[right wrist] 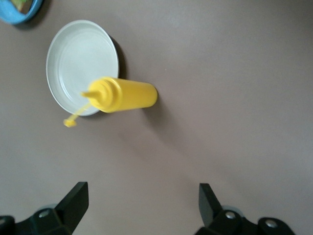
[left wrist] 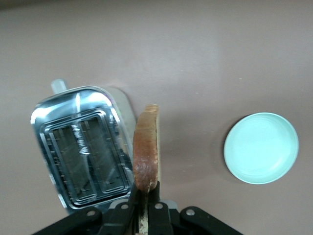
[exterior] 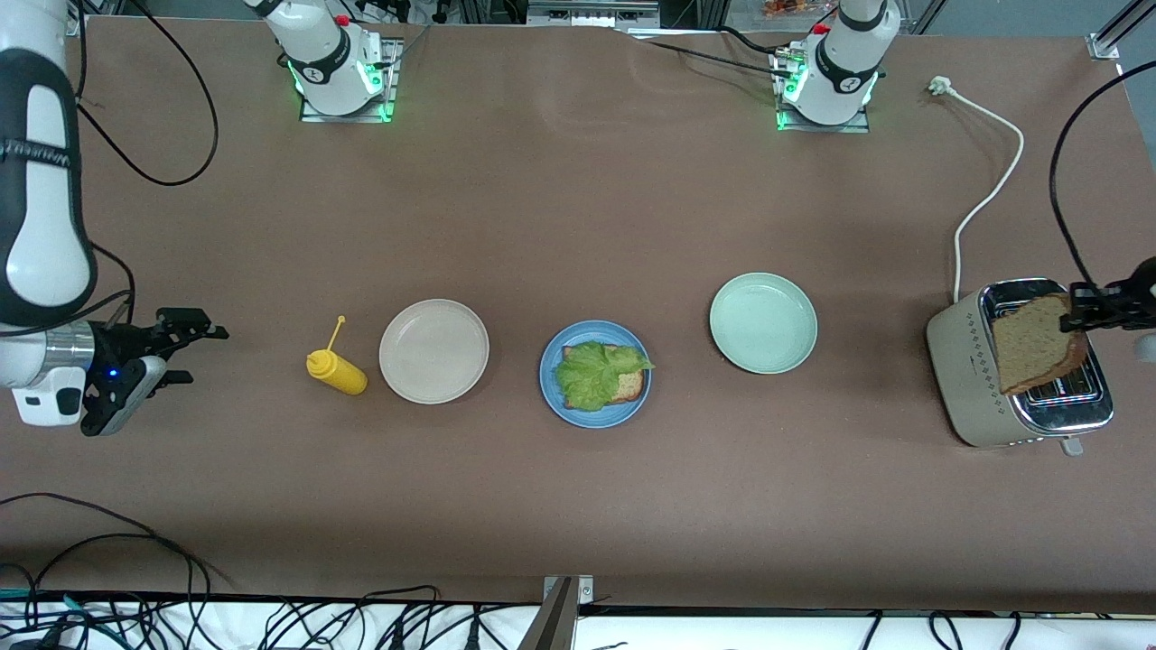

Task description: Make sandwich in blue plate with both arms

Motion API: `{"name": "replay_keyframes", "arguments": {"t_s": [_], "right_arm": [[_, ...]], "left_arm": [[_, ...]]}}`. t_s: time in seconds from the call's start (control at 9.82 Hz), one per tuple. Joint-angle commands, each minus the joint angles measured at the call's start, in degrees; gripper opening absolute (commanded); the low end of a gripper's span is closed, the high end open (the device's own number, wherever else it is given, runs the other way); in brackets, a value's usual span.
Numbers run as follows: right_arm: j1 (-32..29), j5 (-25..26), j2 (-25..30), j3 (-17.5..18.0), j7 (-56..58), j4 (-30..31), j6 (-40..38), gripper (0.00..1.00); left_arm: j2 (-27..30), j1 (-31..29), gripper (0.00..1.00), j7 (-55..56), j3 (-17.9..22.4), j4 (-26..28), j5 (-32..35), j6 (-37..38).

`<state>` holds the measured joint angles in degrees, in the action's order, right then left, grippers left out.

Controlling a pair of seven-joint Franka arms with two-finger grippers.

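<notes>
The blue plate [exterior: 596,419] lies mid-table with a bread slice [exterior: 634,388] on it and a ruffled lettuce leaf [exterior: 594,372] on top. A second brown bread slice [exterior: 1034,348] hangs on edge over the toaster [exterior: 962,379], with my left gripper [exterior: 1079,309] shut on its upper corner. The left wrist view shows that slice [left wrist: 146,147] pinched in the left gripper [left wrist: 148,188] beside the toaster's slots [left wrist: 83,152]. My right gripper [exterior: 208,356] waits open and holding nothing over the right arm's end of the table, its fingers wide apart around bare table in the right wrist view [right wrist: 142,200].
A yellow squeeze bottle [exterior: 336,370] stands beside a beige plate [exterior: 433,350], between the right gripper and the blue plate. A pale green plate [exterior: 763,322] sits between the blue plate and the toaster. A white power cord [exterior: 989,181] trails from the toaster toward the left arm's base.
</notes>
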<state>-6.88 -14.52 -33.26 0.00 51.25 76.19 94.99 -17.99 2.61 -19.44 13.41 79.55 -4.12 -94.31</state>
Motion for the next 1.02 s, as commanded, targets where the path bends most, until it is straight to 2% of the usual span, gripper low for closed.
{"name": "replay_keyframes", "arguments": {"t_s": [0.0,0.2,0.41,0.61,0.71,0.81,0.92], "right_arm": [[4.15,3.88,10.29,-0.97,-19.54,8.0,-0.15,1.0],[6.61,5.55,16.09,-1.84,-29.23,11.42,-0.93,1.0],[11.96,5.73,22.06,-7.36,-35.14,13.98,-3.74,1.0],[12.16,7.56,26.47,-7.73,-38.47,15.3,-4.28,1.0],[12.85,10.54,28.05,-7.21,-44.24,15.31,-6.37,1.0],[13.82,13.79,29.46,-7.03,-45.43,15.31,-6.91,1.0],[14.0,14.69,30.61,-7.12,-45.36,14.79,-7.01,1.0]], "left_arm": [[0.85,0.03,0.0,2.03,-4.95,-0.01,-1.16,1.59],[1.2,0.03,0.0,5.18,-9.34,-0.01,-1.42,1.68],[0.5,0.29,0.0,9.39,-13.56,0.16,-3.61,1.59],[-0.81,0.55,0.0,14.06,-18.56,0.34,-5.11,1.59],[-1.78,0.55,0.0,16.78,-21.12,0.25,-5.29,1.59],[-3.0,0.55,0.0,17.59,-23.66,0.25,-7.46,1.24],[-4.32,1.25,0.0,17.6,-24.04,0.17,-10.44,0.98]]}}
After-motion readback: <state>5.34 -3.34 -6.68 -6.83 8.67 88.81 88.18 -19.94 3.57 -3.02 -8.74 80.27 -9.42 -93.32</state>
